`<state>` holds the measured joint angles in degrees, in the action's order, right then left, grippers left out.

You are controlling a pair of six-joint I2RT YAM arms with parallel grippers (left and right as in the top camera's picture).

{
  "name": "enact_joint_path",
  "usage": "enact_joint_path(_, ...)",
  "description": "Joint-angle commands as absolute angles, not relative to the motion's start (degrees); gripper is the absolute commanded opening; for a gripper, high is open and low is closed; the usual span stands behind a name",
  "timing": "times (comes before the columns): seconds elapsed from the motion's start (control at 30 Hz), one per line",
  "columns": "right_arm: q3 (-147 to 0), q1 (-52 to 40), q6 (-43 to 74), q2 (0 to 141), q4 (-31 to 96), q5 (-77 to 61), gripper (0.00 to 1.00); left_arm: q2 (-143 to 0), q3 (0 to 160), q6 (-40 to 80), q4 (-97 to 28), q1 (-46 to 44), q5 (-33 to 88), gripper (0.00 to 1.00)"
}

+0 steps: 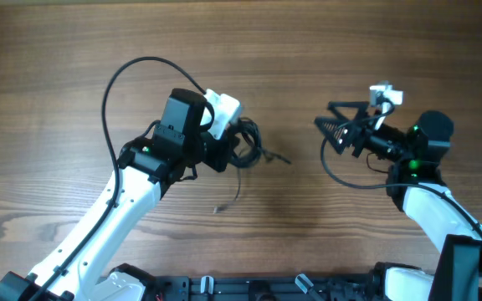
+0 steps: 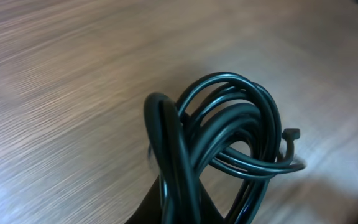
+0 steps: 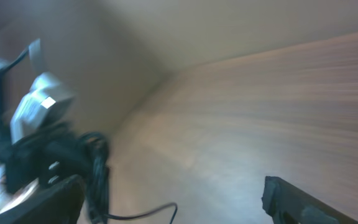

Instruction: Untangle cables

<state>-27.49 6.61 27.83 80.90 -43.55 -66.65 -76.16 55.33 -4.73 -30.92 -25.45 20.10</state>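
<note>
Left tool (image 1: 227, 153) clamped on bunched cables (image 2: 229, 134); right tool (image 1: 331, 127) open, well apart; a careless pull may tighten the tangle.

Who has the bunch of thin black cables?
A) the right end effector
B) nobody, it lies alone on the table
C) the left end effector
C: the cables sit coiled and pinched in the shut left end effector, while the right end effector stands open and empty.
</note>
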Motion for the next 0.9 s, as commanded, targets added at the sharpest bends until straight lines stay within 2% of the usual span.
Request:
enact_joint_path(0.0, -27.75, 1.98, 25.56, 81.12, -43.7, -75.64, 0.9, -75.11, 55.55, -17.89, -31.09, -26.13, 27.66, 0.04)
enact_joint_path(0.1, -27.75, -4.8, 25.56, 81.17, -43.72, -73.38, 0.89, -75.11, 55.55, -19.33, -30.7, -27.51, 27.64, 0.04)
enact_joint_path(0.23, -27.75, -13.04, 25.47, 81.17, -42.72, -68.73, 0.74, -75.11, 55.55, -19.31, -30.65, -28.97, 27.64, 0.04)
enact_joint_path(0.3, -27.75, -14.04, 25.36, 81.17, -40.01, -65.45, 0.7, -75.11, 55.55, -19.31, -30.48, -29.1, 27.64, 0.04)
enact_joint_path(0.33, -27.75, -14.09, 25.17, 81.17, -39.4, -65.34, 0.65, -75.11, 55.55, -19.31, -30.26, -29.1, 27.64, 0.04)
enact_joint_path(0.47, -27.75, -14.09, 23.73, 81.17, -36.32, -65.32, 0.27, -75.11, 55.55, -18.81, -27.68, -29.15, 27.66, 0.04)
enact_joint_path(0.5, -27.75, -14.09, 23.68, 81.17, -36.34, -64.93, 0.06, -75.11, 55.55, -18.61, -27.31, -29.15, 27.66, 0.05)
enact_joint_path(0.53, -27.75, -14.06, 23.66, 81.17, -36.27, -63.99, 0.04, -75.11, 55.55, -17.41, -27.33, -29.15, 27.59, 0.05)
enact_joint_path(0.6, -27.75, -14.06, 22.48, 81.17, -36.25, -62.94, 0.04, -75.11, 55.55, -14.57, -27.4, -29.08, 27.57, 0.14)
enact_joint_path(0.63, -27.75, -13.89, 22.41, 81.17, -35.62, -61.93, 0.04, -75.09, 55.55, -13.26, -27.44, -29.08, 27.57, 0.21)
enact_joint_path(0.7, -27.75, -13.19, 19.88, 81.17, -31.16, -58.13, 0.04, -74.17, 55.57, -10.79, -27.42, -29.08, 27.62, 0.46)
enact_joint_path(0.73, -27.75, -13.02, 18.72, 81.17, -29.47, -56.82, 0.04, -73.08, 55.57, -9.78, -27.44, -29.08, 27.62, 0.53)
enact_joint_path(0.87, -27.75, -12.99, 15.18, 81.17, -28.84, -55.59, 0.04, -65.41, 55.88, -6.48, -25.58, -29.08, 25.5, 0.68)
